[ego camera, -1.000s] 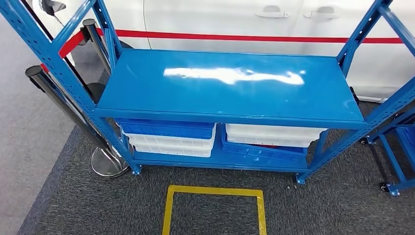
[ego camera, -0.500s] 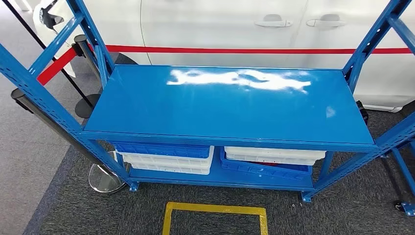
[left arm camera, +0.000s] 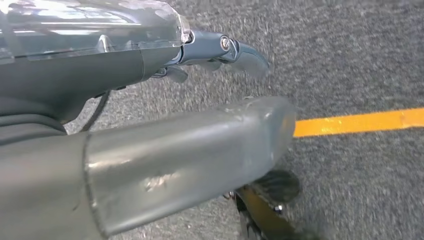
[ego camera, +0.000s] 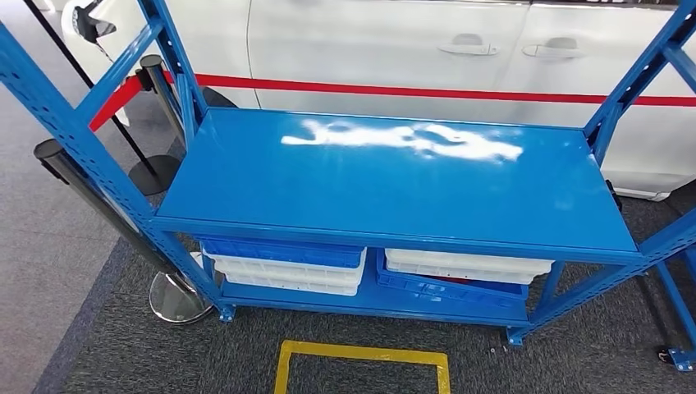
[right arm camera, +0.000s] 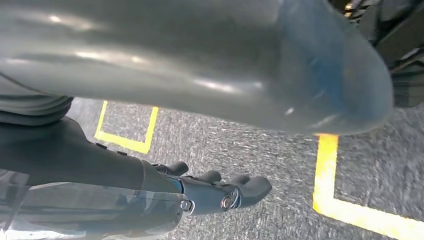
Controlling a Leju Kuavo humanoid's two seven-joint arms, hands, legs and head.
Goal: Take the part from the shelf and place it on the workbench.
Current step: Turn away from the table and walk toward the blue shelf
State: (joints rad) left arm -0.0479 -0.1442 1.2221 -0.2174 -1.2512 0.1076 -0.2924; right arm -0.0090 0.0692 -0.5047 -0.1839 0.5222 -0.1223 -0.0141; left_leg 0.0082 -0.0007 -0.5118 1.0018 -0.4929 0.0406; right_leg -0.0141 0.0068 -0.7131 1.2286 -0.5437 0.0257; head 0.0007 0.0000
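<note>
A blue metal shelf rack [ego camera: 394, 189] stands in front of me in the head view; its glossy top deck carries a white glare patch. On the lower deck sit a blue bin [ego camera: 283, 250] stacked on a white bin [ego camera: 287, 277], and to the right a white bin [ego camera: 468, 264] on a tilted blue bin [ego camera: 447, 287], with a thin red sliver between them. My left hand [left arm camera: 150, 65] hangs over grey carpet, fingers [left arm camera: 235, 50] straight and apart from the thumb, holding nothing. My right hand [right arm camera: 125, 170] hangs the same way, fingers [right arm camera: 225, 192] spread and bare.
A white car [ego camera: 394, 41] is parked behind the rack, fenced by a red belt [ego camera: 410, 90] on black posts with a chrome base [ego camera: 176, 297] at the rack's left foot. A yellow taped square [ego camera: 361, 355] marks the carpet before the rack. Another blue frame [ego camera: 677, 328] stands at far right.
The whole head picture has shifted: the camera moved, so the rack now sits slightly lower and further right in view. Nothing on the rack moved.
</note>
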